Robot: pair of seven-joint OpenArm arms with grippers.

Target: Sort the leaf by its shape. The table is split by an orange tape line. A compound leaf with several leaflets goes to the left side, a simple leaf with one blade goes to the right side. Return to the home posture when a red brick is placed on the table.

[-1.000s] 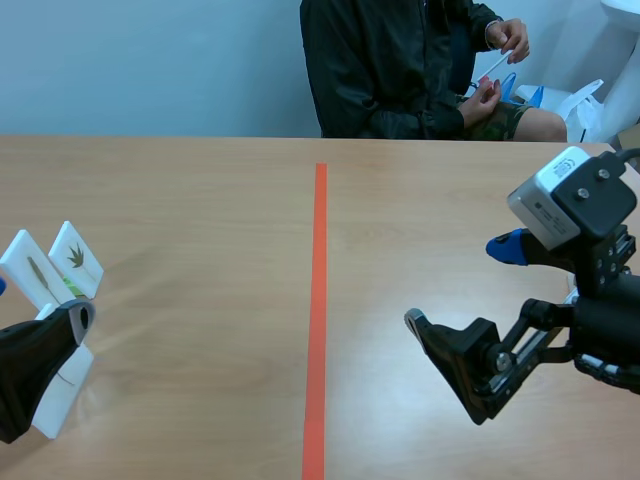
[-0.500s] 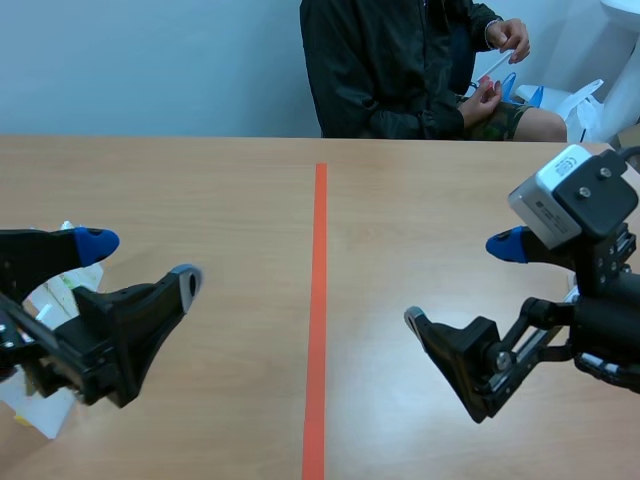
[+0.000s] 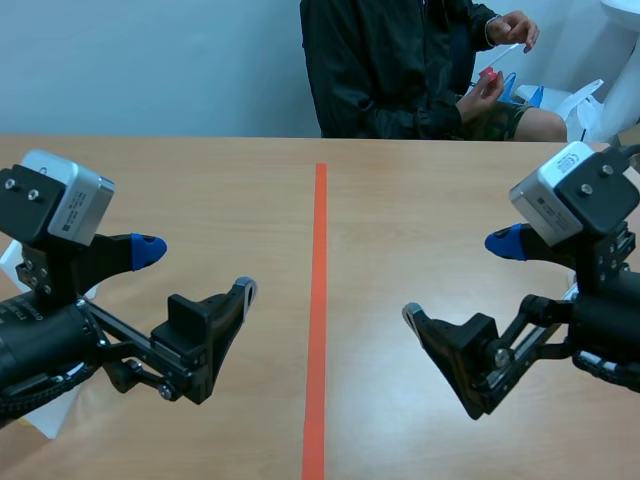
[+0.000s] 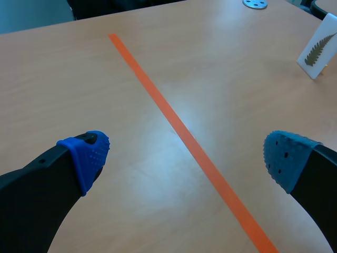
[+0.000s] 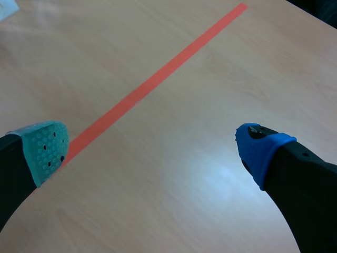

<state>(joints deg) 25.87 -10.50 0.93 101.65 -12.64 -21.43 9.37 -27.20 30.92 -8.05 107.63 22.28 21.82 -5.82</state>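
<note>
White leaf cards (image 3: 8, 258) lie at the table's far left, mostly hidden behind my left arm. My left gripper (image 3: 197, 268) hangs open and empty above the table, left of the orange tape line (image 3: 318, 300). In the left wrist view its fingers (image 4: 87, 155) stand wide apart over the tape line (image 4: 184, 137). Ahead, past the line, stands a white card with a fern-like compound leaf (image 4: 317, 47). My right gripper (image 3: 453, 279) is open and empty right of the line. The right wrist view shows only bare table and tape (image 5: 152, 81) between its fingers (image 5: 258, 145).
A person sits across the table, holding a small pinkish-red item (image 3: 490, 74) in the hands. A small grey disc (image 4: 255, 3) lies far ahead of the left gripper. A white corner (image 5: 8, 8) shows far beyond the tape in the right wrist view.
My left arm has lifted away from the cards at the far left and swung toward the middle, its gripper open and empty. The right arm has stayed put.
</note>
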